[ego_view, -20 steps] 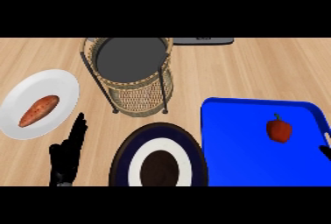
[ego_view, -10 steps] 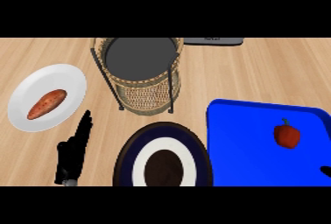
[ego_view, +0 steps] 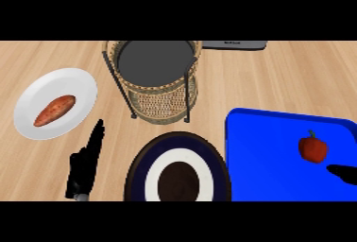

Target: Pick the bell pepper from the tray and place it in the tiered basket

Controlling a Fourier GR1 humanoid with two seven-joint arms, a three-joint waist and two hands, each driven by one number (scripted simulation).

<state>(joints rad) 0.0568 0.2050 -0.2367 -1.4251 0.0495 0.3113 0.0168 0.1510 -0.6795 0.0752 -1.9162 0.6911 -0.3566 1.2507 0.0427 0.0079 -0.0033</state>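
on pale wood counter: left hand fingers straight, released; right hand fingers' state unclear.

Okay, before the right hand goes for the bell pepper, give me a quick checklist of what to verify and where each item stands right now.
1. Pepper on the blue tray, nothing covering it: ok.
2. Right hand close to the pepper: ok, its tip shows at the view's right edge, just below the pepper, not touching.
3. Right hand's fingers ready to grasp: cannot tell, only a tip shows.
4. Basket top tier free to take the pepper: ok, nothing seen in it.
5. Left hand out of the way: ok, open, between the white plate and the dark plate.
6. Basket's lower tier: cannot tell, hidden.
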